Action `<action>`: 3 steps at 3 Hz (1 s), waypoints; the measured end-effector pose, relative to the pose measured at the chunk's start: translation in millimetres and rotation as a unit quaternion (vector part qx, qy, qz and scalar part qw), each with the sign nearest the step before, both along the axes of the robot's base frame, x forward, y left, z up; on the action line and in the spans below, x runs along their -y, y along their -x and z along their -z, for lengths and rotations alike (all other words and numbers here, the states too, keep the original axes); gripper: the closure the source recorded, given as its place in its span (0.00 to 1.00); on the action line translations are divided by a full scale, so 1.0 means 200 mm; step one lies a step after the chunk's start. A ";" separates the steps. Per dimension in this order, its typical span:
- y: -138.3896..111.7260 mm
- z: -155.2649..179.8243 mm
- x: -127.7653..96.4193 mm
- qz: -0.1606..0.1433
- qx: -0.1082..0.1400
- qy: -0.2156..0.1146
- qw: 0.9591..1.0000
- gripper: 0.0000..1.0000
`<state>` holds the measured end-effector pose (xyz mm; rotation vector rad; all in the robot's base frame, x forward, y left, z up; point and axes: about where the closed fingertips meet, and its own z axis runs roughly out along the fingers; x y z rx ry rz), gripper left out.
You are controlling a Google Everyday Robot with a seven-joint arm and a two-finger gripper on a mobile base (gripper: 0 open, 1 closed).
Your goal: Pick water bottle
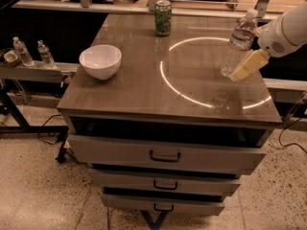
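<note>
The water bottle [237, 44] is tall, clear and ribbed, with a white cap and a pale label band. It stands upright on the right side of the wooden table top [144, 87], inside a bright ring of light. My gripper [245, 67] comes in from the right edge of the view on a white arm. Its cream tip lies against the lower right side of the bottle, a hand's width above the table.
A green can [163, 17] stands at the back middle of the table. A white bowl [100, 61] sits at the left. Two small clear bottles [33, 51] stand on a low shelf to the left. Drawers [165, 155] lie below the table top.
</note>
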<state>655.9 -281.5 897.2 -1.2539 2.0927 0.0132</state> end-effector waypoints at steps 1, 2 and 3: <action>-0.08 0.02 0.01 0.020 -0.002 -0.053 0.998 0.00; -0.15 0.07 0.03 0.044 -0.032 -0.144 0.988 0.04; -0.17 0.09 0.02 0.052 -0.057 -0.198 0.977 0.26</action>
